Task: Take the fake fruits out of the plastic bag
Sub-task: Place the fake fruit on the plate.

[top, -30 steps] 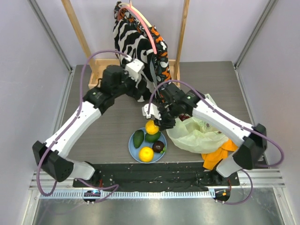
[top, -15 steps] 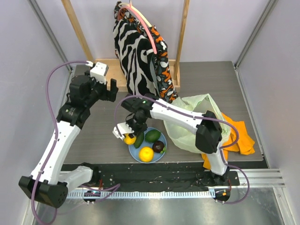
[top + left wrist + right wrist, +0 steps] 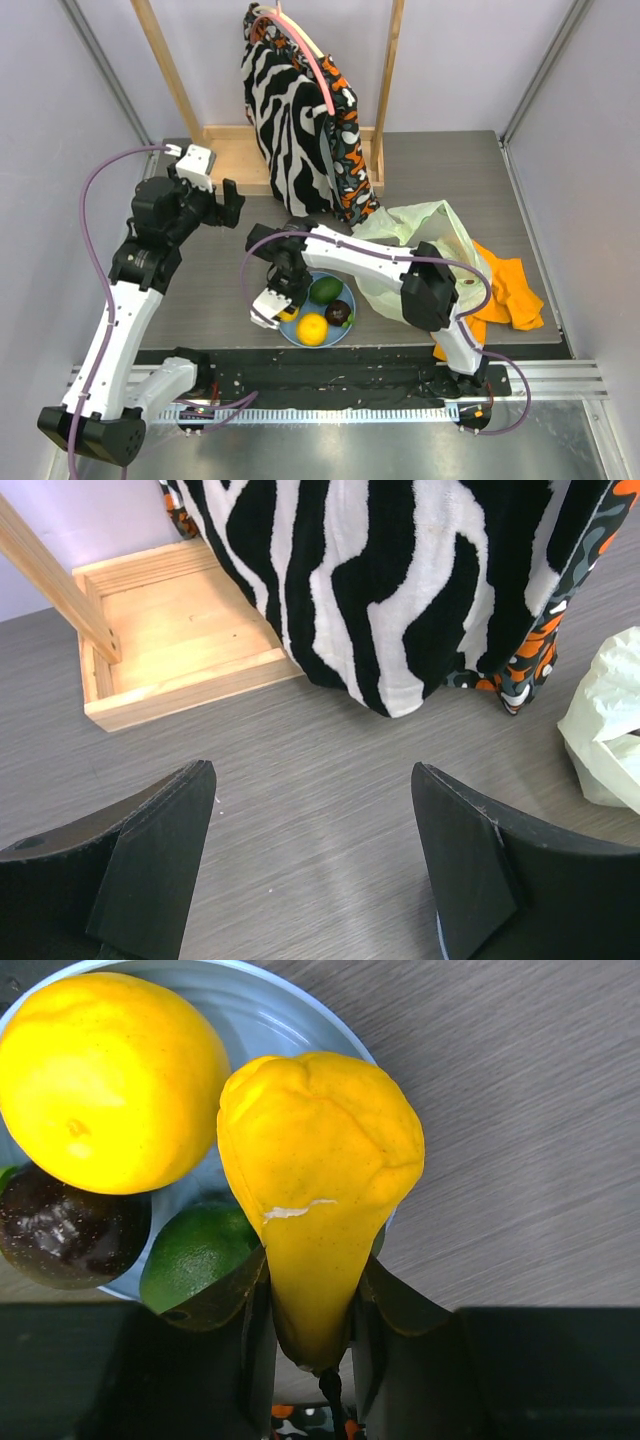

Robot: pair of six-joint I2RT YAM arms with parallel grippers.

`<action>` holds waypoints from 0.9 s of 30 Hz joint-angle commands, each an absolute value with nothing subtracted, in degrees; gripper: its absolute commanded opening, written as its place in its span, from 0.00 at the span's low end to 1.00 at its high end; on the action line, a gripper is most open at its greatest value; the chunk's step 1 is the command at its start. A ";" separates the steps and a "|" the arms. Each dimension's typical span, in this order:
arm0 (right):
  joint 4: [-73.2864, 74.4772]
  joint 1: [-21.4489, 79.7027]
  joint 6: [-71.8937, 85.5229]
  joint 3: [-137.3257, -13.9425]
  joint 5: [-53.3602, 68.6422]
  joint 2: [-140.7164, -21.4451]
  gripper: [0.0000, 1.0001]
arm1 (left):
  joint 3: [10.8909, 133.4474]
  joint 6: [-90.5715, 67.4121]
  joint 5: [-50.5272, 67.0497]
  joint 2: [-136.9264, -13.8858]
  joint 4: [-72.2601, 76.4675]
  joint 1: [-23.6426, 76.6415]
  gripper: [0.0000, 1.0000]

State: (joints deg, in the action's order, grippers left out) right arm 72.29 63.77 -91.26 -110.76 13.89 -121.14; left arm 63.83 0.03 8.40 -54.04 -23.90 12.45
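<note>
The pale yellow-green crinkly plastic bag (image 3: 425, 222) lies on the grey surface (image 3: 200, 300) beside the light blue round plate (image 3: 260, 1015), with an orange cloth (image 3: 510, 290) at its right. A zebra-patterned garment (image 3: 290, 110) hangs behind. The right gripper (image 3: 285, 308) holds a yellow fake fruit (image 3: 320, 1160) over the plate's left rim, nearer the arm bases than before. The left gripper (image 3: 311, 770), wide and empty, has withdrawn leftward.

My right fingers (image 3: 248, 1345), gripping the yellow pear-shaped plastic fruit (image 3: 320, 1160), moved from beside the crinkly pale green plastic bag (image 3: 420, 225) to the light blue round plate's (image 3: 270, 1010) left rim. My left fingers (image 3: 150, 860) pulled back from the centre of the table (image 3: 200, 290) to its left side. Orange cloth (image 3: 510, 290) is now exposed.
</note>
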 commanded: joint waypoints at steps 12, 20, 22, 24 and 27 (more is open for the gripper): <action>67.24 65.13 -102.74 -105.21 8.09 -121.64 0.37 | 63.81 -2.99 12.04 -53.70 -21.89 10.28 0.84; 63.99 64.60 -106.69 -102.48 8.26 -119.10 0.82 | 64.86 -3.34 13.62 -55.19 -21.62 9.84 0.84; 62.67 64.25 -107.92 -101.78 8.35 -117.96 0.87 | 65.04 -3.43 14.41 -55.63 -21.62 9.93 0.84; 60.40 63.63 -110.21 -100.20 7.39 -115.41 0.89 | 65.56 -3.51 15.03 -56.51 -21.45 9.93 0.84; 58.98 61.97 -110.31 -99.75 7.38 -111.90 0.91 | 66.88 -3.60 16.26 -58.09 -21.53 9.93 0.84</action>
State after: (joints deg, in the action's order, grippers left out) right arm 62.22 63.81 -107.09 -99.85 8.08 -119.96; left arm 63.88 -2.83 13.65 -56.64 -23.81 10.35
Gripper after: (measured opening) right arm 0.901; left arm 0.841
